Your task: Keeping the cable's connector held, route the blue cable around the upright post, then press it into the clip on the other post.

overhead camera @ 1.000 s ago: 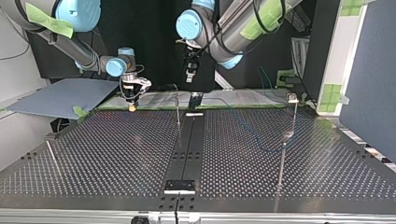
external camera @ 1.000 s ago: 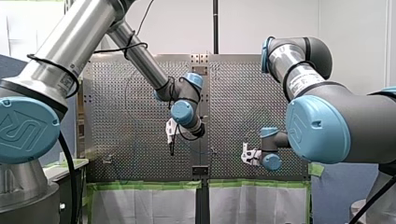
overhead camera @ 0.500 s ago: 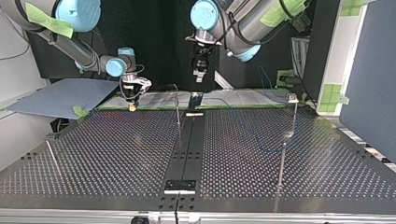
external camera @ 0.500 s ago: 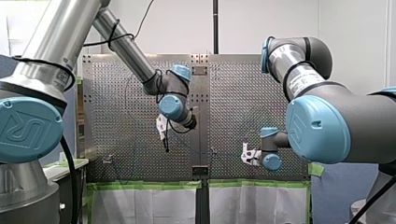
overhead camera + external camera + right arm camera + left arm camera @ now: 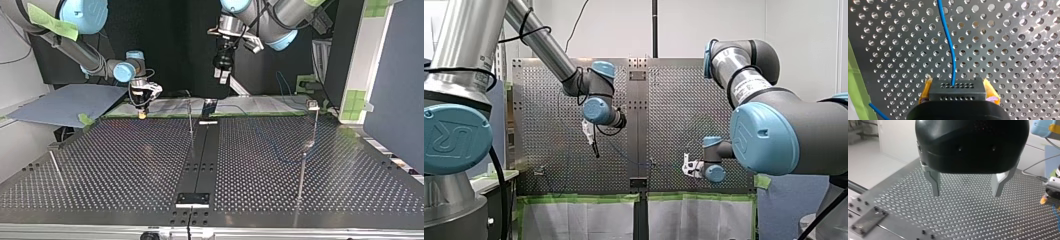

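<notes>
In the right wrist view my right gripper (image 5: 957, 93) is shut on the black connector block (image 5: 957, 88), with yellow pads (image 5: 991, 90) on both sides of it. The blue cable (image 5: 950, 42) leaves the block and runs ahead over the perforated table (image 5: 1010, 50). In the top view my right gripper (image 5: 142, 111) hangs low at the table's far edge, left of the thin upright post (image 5: 190, 120). The clip post (image 5: 313, 122) stands at the right, with slack blue cable (image 5: 272, 147) lying near it. My left gripper (image 5: 223, 75) is raised, open and empty (image 5: 966, 192).
A black strip (image 5: 202, 150) runs down the table's middle to a metal plate (image 5: 192, 199) near the top view's bottom. A thin rod (image 5: 56, 167) lies at the left. A blue-grey board (image 5: 65, 102) and green tape (image 5: 165, 107) border the far edge.
My left arm has swung its gripper toward the front view's left, the top view's right, and a little higher. It stays open. My right gripper has not moved.
</notes>
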Tool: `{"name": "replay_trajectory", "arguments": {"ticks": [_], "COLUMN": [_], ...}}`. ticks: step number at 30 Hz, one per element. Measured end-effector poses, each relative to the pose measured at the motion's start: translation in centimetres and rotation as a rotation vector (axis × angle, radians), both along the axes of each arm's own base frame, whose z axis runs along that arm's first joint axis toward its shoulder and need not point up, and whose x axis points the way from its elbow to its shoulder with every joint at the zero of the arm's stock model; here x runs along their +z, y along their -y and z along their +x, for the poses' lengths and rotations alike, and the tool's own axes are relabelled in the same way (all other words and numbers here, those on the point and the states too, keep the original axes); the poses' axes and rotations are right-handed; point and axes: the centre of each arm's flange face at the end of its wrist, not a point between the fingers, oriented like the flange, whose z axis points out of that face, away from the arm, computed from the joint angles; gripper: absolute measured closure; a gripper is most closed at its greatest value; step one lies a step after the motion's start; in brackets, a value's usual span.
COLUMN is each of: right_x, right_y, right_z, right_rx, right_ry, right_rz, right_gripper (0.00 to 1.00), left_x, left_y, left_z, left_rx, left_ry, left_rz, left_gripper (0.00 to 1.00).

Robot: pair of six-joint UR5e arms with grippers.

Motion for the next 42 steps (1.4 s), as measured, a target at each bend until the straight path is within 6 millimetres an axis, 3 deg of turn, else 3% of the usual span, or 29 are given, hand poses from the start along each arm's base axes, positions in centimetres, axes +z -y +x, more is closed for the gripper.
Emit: {"name": "replay_trajectory", "arguments": {"ticks": [12,42], "right_x": [0.0,0.0], "right_y": [0.0,0.0], "right_z": [0.0,0.0], "right_rx": [-0.001,-0.001], "right_ry": [-0.001,-0.002], "right_rz": [-0.001,0.000], "right_gripper": [1.00,1.00], "left_x": [1.2,1.2], "left_y": [-2.0,-2.1], "left_z": [-2.3,-2.5], "left_rx": [0.013,0.013], "left_ry": [0.059,0.060], "left_rz": [-0.031,-0.031], "left_gripper": [0.00,0.00]}}
